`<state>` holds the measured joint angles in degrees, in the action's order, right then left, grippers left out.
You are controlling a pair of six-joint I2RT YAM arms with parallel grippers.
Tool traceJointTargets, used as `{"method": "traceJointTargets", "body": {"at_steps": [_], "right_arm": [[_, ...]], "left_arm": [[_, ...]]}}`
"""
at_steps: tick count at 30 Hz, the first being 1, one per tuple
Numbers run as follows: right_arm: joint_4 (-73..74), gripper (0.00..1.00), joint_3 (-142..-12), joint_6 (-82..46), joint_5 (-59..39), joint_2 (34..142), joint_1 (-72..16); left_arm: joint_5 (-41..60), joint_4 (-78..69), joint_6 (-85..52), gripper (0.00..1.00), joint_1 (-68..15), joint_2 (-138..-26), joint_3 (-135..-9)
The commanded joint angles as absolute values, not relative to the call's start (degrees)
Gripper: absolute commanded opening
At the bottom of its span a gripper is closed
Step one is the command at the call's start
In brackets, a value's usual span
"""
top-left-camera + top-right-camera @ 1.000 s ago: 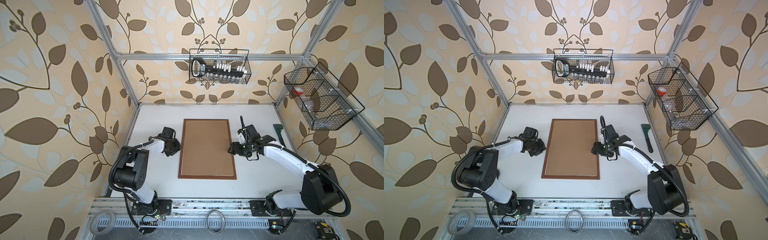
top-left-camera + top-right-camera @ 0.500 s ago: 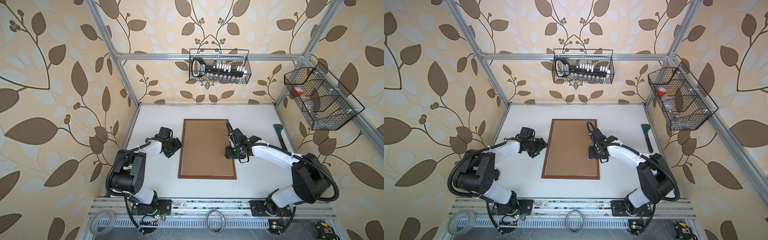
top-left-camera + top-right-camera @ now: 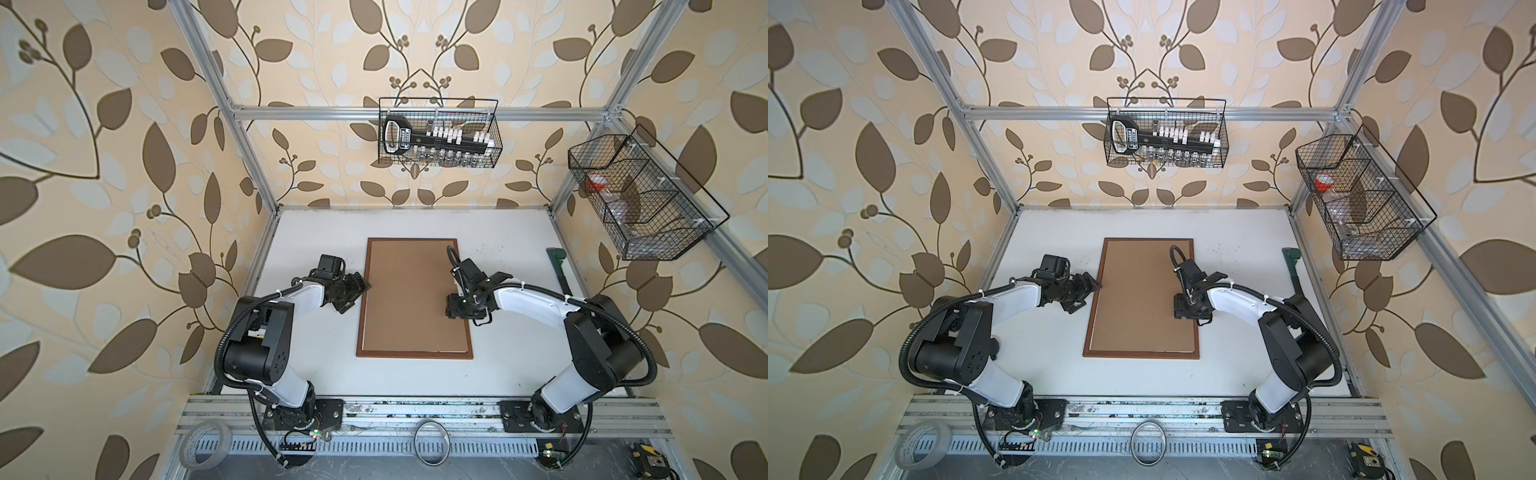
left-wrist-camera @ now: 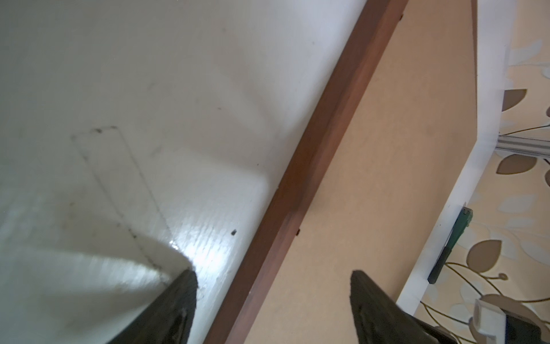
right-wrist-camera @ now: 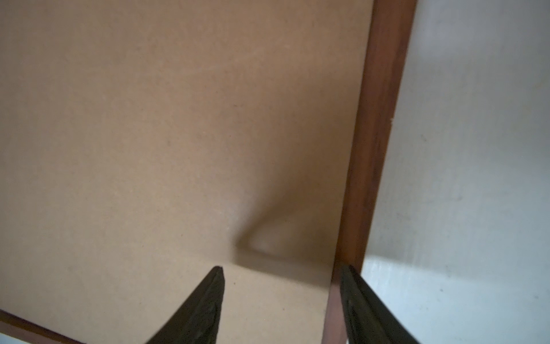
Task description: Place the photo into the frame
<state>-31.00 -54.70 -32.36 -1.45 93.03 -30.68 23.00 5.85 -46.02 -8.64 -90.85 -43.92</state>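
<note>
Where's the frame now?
In both top views the frame lies flat mid-table, backing board up, left gripper at its left edge, right gripper over its right edge.

We saw the frame [image 3: 414,354] as a thin reddish-brown wooden border around a plain tan backing board [image 3: 409,291] with no pattern. The table [image 3: 511,249] was white, faintly marked with grey scuffs. The wallpaper [image 3: 104,166] was cream, patterned with dark brown leaves, paler grey-white leaves and thin brown stems bearing berries. The back basket [image 3: 436,99] and the side basket [image 3: 648,245] were black wire mesh; in the side one we noted a red-and-white item [image 3: 1324,181]. The cage bars [image 3: 374,112] were silver-grey. The left arm [image 3: 303,297] and right arm [image 3: 536,307] were white with black joints. The left gripper [image 4: 272,272] and right gripper [image 5: 281,267] showed black. A tool [image 3: 556,259] was dark green with a black handle.
</note>
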Motion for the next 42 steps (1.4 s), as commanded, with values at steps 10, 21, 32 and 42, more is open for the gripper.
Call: {"method": "traceJointTargets", "body": {"at_steps": [10, 21, 32, 42], "right_arm": [[-22.15, 0.64, -53.79, -39.46, -15.05, 96.28, -31.26], [-30.81, 0.64, -60.05, -31.51, -8.5, 90.38, -27.24], [-27.41, 0.7, -74.58, -26.84, 7.26, 100.76, -21.88], [-23.51, 0.69, -87.74, -24.17, 9.2, 116.03, -24.32]], "left_arm": [[26.54, 0.35, -51.33, 0.77, -12.83, -94.45, -39.82], [19.45, 14.49, -42.51, 0.77, -10.23, -88.4, -46.38], [10.39, 16.3, -38.62, 0.84, -8.43, -95.55, -61.67], [12.41, 12.78, -42.02, 0.85, -8.44, -104.21, -65.44]]}}
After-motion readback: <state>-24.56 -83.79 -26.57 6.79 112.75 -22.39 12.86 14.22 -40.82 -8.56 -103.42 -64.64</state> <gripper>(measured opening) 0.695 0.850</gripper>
